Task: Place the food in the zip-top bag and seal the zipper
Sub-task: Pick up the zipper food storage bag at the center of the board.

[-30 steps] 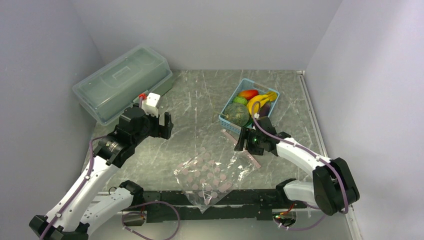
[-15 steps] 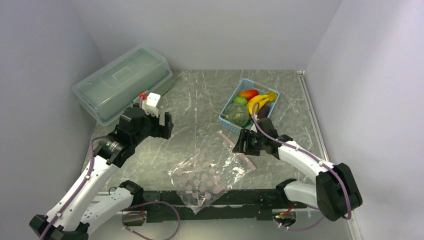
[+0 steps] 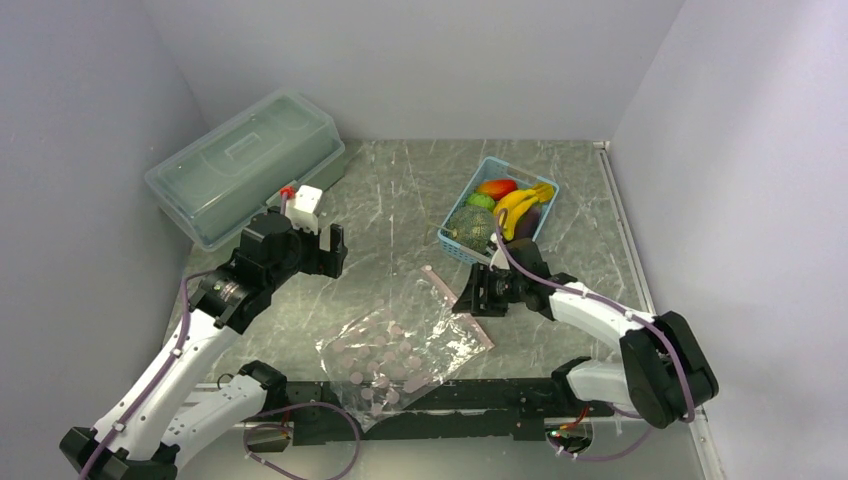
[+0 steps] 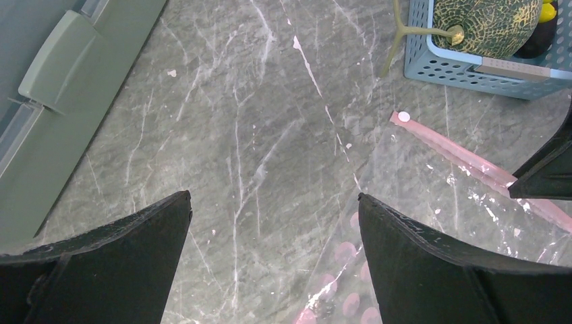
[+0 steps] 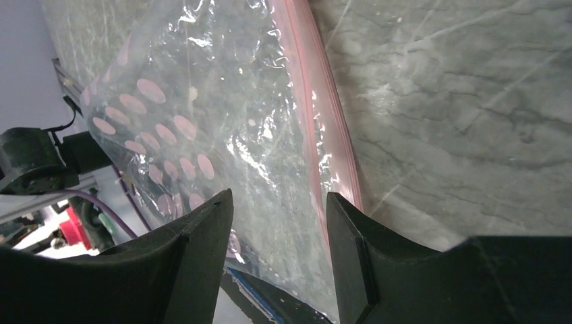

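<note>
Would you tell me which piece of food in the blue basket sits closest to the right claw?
The dull-green netted melon, in the basket corner nearest the right claw; the bananas, red-orange piece and small green ball lie farther back.

Readable text, numbers, brands, signs: none in any view.

- Tan strip [image 4: 516, 67] on the wall of the blue basket [image 4: 438, 64]: looks like a label, but no writing can be made out on it.
- Bag [image 3: 390, 345]: printed with pale pink dots only, a pattern with no lettering.
- Pink zipper strip [image 4: 459, 152] along the bag's edge: one small white dot [image 4: 403, 116] and no characters.
- Lidded box [image 3: 240, 165]: moulded translucent lid with no legible marking.
</note>
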You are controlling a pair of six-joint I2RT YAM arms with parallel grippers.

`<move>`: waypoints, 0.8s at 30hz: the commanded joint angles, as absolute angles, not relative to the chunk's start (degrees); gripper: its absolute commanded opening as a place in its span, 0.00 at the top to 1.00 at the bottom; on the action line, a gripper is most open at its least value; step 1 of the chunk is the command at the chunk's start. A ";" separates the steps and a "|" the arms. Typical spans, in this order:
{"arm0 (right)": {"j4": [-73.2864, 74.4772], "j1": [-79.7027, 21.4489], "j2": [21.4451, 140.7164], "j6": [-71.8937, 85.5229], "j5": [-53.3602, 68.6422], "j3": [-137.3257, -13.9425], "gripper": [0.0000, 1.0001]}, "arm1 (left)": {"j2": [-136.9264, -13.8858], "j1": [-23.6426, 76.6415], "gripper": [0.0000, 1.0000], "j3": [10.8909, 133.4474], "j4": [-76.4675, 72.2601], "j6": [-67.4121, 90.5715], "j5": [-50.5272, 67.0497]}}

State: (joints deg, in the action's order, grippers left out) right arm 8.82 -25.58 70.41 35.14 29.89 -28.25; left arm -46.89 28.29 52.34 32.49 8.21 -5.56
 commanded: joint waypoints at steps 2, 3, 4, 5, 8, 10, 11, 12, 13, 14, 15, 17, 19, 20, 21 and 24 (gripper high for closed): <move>3.89 -26.87 72.11 35.72 34.28 -27.98 0.44 | -46.89 28.48 0.01 52.46 31.78 7.82 -4.60; 3.75 -27.14 72.67 35.64 34.56 -28.12 0.44 | -46.93 28.45 0.01 52.43 31.74 7.82 -4.58; 3.56 -27.62 73.59 35.60 34.79 -28.31 0.44 | -46.93 28.48 0.01 52.47 31.76 7.82 -4.65; 3.39 -28.05 74.27 35.60 34.88 -28.43 0.44 | -46.93 28.48 0.01 52.47 31.73 7.81 -4.51; 2.94 -29.53 75.92 35.59 34.29 -28.90 0.44 | -47.02 28.48 0.01 52.47 31.80 7.75 -4.65; 2.46 -30.27 76.51 35.68 34.05 -29.00 0.45 | -46.89 28.48 0.01 52.43 31.80 7.82 -4.79; 1.96 -30.53 76.75 35.85 34.06 -29.00 0.46 | -46.85 28.48 0.01 52.42 31.75 7.80 -4.82; 1.56 -30.79 76.91 35.95 34.16 -29.00 0.47 | -46.85 28.48 0.01 52.39 31.73 7.82 -4.83; 1.28 -31.04 77.00 36.14 34.23 -29.05 0.49 | -46.85 28.48 0.01 52.34 31.60 7.82 -4.81; 1.09 -31.29 77.11 36.25 34.36 -29.11 0.50 | -46.89 28.48 0.01 52.36 31.66 7.82 -4.79; 0.91 -31.48 77.15 36.27 34.49 -29.24 0.52 | -46.93 28.48 0.01 52.38 31.71 7.82 -4.76; 0.43 -31.84 77.11 36.37 34.99 -29.34 0.56 | -47.02 28.48 0.01 52.42 31.78 7.76 -4.73; 0.24 -32.11 77.06 36.53 35.42 -29.34 0.60 | -46.98 28.48 0.01 52.47 31.77 7.82 -4.67; 0.23 -32.24 77.07 36.68 35.68 -29.35 0.63 | -46.95 28.48 0.01 52.47 31.73 7.82 -4.70; 0.26 -32.40 76.96 36.80 35.83 -29.28 0.65 | -46.94 28.48 0.01 52.42 31.74 7.78 -4.71; 0.25 -32.70 76.46 36.78 35.54 -29.63 0.78 | -46.92 28.47 0.01 52.38 31.75 7.81 -4.73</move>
